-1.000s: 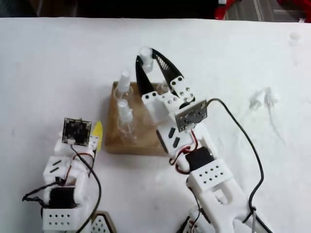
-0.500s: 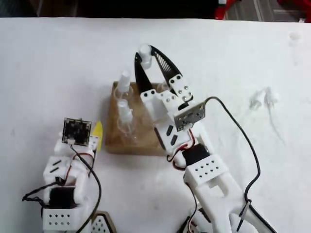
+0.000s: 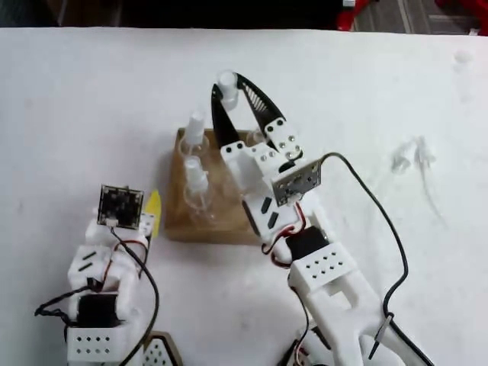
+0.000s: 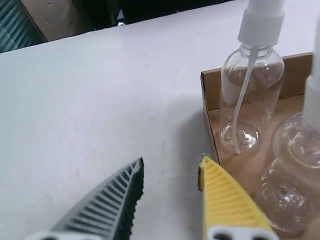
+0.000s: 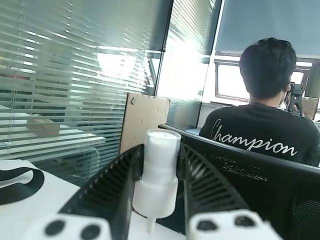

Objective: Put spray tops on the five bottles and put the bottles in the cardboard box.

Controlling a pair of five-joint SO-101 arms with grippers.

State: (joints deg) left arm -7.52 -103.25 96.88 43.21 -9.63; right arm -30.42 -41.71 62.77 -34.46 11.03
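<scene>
Above the far side of the cardboard box (image 3: 174, 226), the right gripper (image 3: 226, 90) was clamped on a spray top (image 3: 226, 79), tube down, prob. to seat it on a bottle; two capped bottles (image 3: 195, 136) stood inside; the left gripper (image 4: 171, 165) sat beside the box, parted, holding nothing.

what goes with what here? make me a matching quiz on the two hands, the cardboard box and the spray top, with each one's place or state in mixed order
Column A
1. left hand
2. right hand
3. cardboard box
4. spray top

Column B
a. holds upright clear bottles
b. open, over bare table beside the box
c. shut on a spray top
d. white, clamped between black fingers

Pairs: 1-b, 2-c, 3-a, 4-d
</scene>
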